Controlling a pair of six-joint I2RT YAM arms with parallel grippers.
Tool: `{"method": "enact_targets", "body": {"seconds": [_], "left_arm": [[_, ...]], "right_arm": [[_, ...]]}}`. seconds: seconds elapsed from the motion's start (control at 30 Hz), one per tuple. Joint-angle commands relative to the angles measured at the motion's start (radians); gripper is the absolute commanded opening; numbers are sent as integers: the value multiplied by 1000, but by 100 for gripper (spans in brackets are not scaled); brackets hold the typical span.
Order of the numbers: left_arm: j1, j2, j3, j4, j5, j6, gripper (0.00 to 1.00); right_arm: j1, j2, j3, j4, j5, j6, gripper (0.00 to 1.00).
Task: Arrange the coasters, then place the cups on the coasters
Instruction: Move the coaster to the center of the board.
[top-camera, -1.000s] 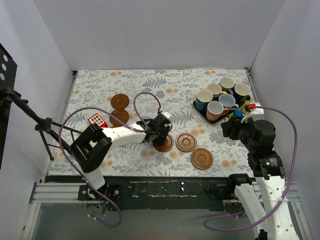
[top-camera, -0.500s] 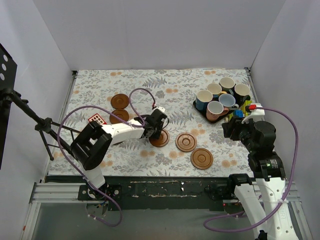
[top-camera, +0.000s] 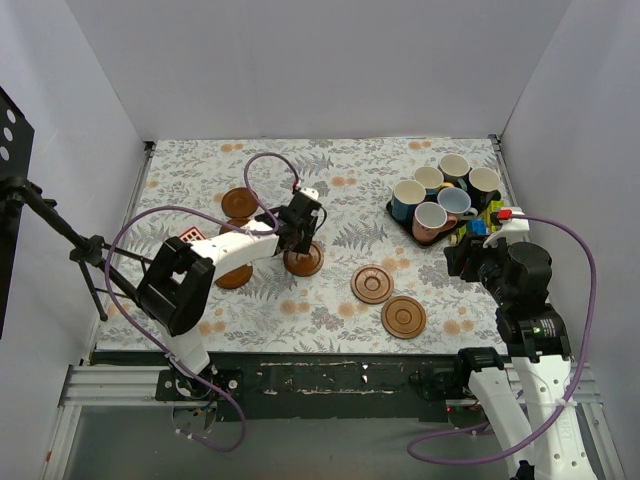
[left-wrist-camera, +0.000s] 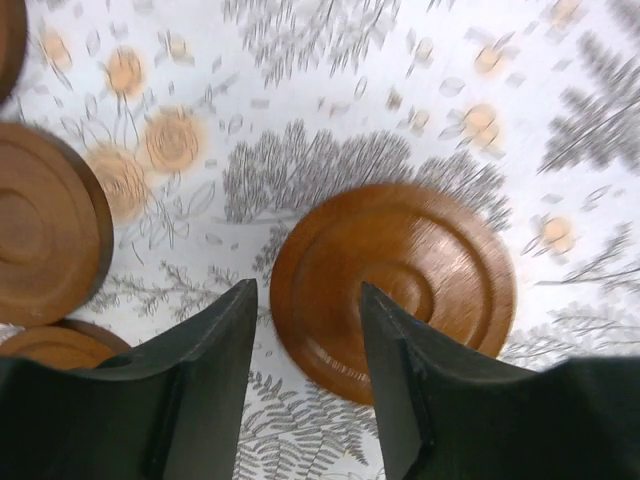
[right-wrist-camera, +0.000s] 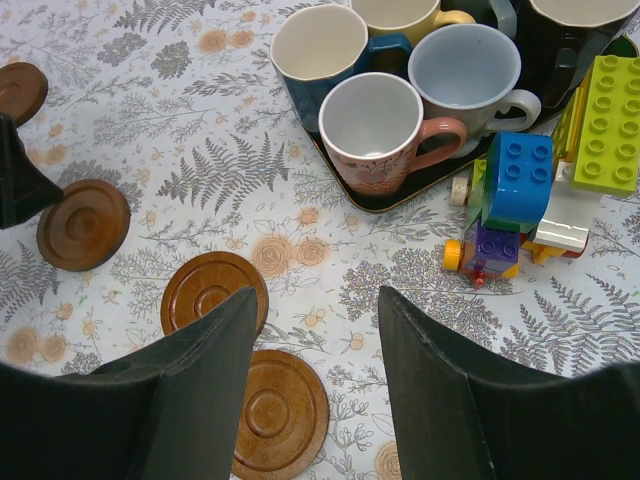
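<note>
— Left gripper (left-wrist-camera: 308, 298) hangs low over one coaster (left-wrist-camera: 410, 285). Its fingers (left-wrist-camera: 200, 380) stand partly apart, one just beside the disc's left rim, the other over its face. Whether they press on it cannot be told, for the wrist view is blurred.

— And where does that coaster lie?

— On the flowered table (top-camera: 200, 170), a little left of the middle. A second coaster (top-camera: 371, 284) and a third coaster (top-camera: 404, 316) lie to its right, close together. A fourth coaster (top-camera: 240, 203) sits farther back on the left, and a fifth coaster (top-camera: 233, 277) shows partly from under the left arm (top-camera: 230, 262).

— The cups?

— All six cups (top-camera: 432, 218) stand upright, bunched on the dark tray (right-wrist-camera: 400, 197) at the far right, none of them on a coaster. The pink one is nearest the arms, with a dark blue and a light blue just beside it. Toy blocks (right-wrist-camera: 520, 180) lie just beside the tray.

— And the other arm?

— Right gripper (right-wrist-camera: 318, 300) hovers above the table short of the tray, jaws wide apart, nothing between them.
</note>
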Motion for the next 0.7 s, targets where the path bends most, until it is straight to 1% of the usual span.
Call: {"method": "enact_targets", "body": {"seconds": [0.0, 0.2, 0.33, 0.47, 0.67], "left_arm": [[-16, -47, 103, -12, -20, 41, 48], [-54, -102, 111, -15, 41, 29, 59], [-60, -107, 71, -13, 118, -8, 59], [-60, -90, 17, 14, 196, -12, 64], [-60, -61, -15, 52, 230, -17, 65]], "right_arm": [[0, 0, 21, 18, 5, -12, 60], [0, 8, 18, 26, -1, -11, 60], [0, 8, 13, 30, -7, -6, 60], [0, 8, 13, 29, -9, -6, 63], [0, 6, 13, 23, -6, -8, 63]]}}
